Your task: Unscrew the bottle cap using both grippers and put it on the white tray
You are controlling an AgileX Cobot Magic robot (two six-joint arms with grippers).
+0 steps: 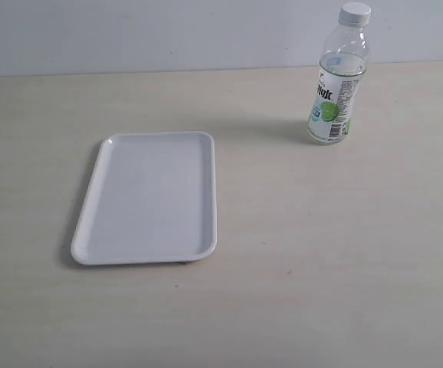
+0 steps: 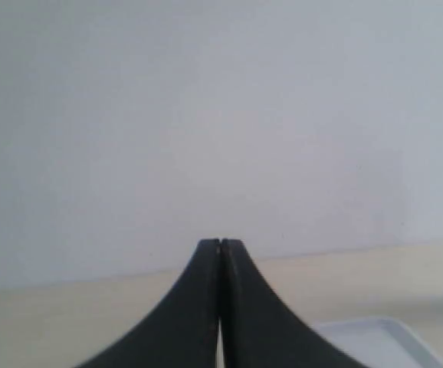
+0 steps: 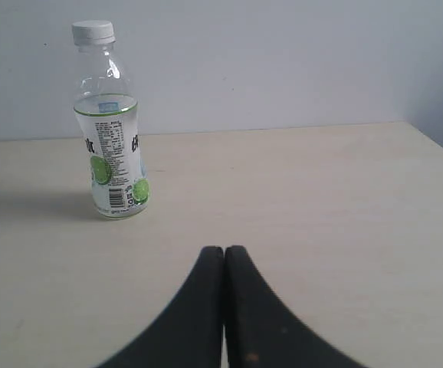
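Now the bottle (image 1: 336,84) stands upright, bottle cap (image 1: 355,11) on, at the desk's (image 1: 321,253) far right, well apart from the white tray (image 1: 149,198). Both hands are pressed shut and empty; the right hand (image 3: 224,251) faces the bottle, seemingly nearer than the left hand (image 2: 220,244).

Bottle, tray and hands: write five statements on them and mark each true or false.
1. The cap sits on the bottle. True.
2. The bottle lies on its side. False: it stands upright.
3. The tray holds nothing. True.
4. The bottle stands on the tray. False: it stands on the table, apart from the tray.
5. The left hand is open. False: it is shut and empty, like the right hand.
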